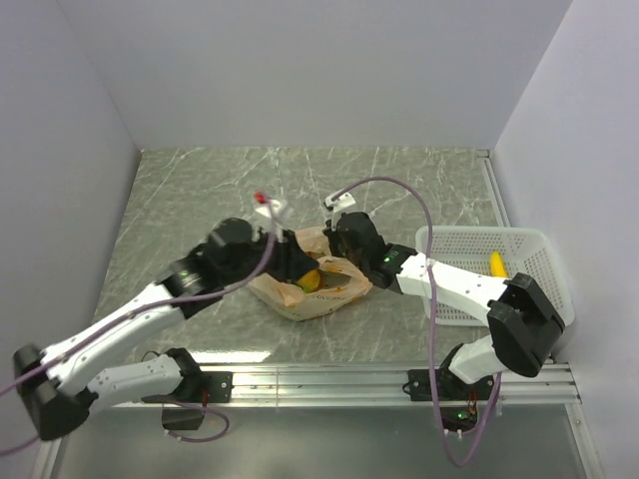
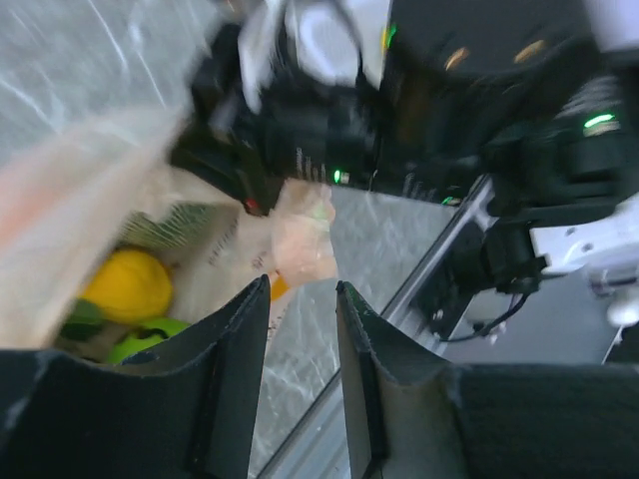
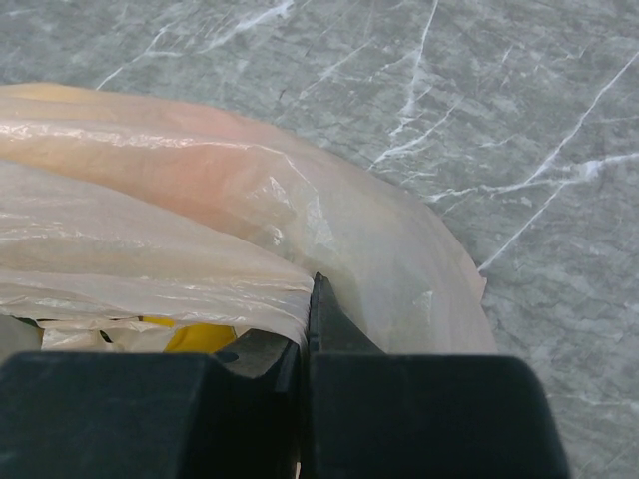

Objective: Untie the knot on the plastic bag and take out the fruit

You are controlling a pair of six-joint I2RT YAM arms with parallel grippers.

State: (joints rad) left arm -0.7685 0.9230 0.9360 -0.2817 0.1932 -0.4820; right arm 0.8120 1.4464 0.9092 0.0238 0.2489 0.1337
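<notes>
The pale orange plastic bag lies crumpled mid-table with its mouth gaping. The fruit shows inside: a yellow lemon, a green apple and a netted melon. My right gripper is shut on a fold of the bag's film at the rim, with yellow fruit just below. My left gripper is open at the bag's left side, nothing between its fingers; a crumpled peach strip hangs just beyond the tips. The knot does not show in any view.
A white mesh basket stands at the right edge, holding one yellow piece. The right arm's black wrist sits close in front of my left gripper. A metal rail runs along the table's near edge.
</notes>
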